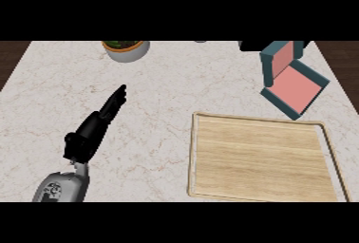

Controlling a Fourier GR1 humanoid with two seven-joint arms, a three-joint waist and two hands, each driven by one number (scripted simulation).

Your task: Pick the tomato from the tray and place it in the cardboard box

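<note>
My left hand lay at nine o'clock on the white marble table, fingers straight and pressed together, holding nothing. No tomato showed on the pale wooden tray. I judged it must be located before any reach.

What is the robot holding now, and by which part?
Nothing is held. The left hand lies over the counter with straight fingers; the right hand is not in view.

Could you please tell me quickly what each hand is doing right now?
Left hand: open, fingers straight, holding nothing.
Right hand: not in view.
</note>
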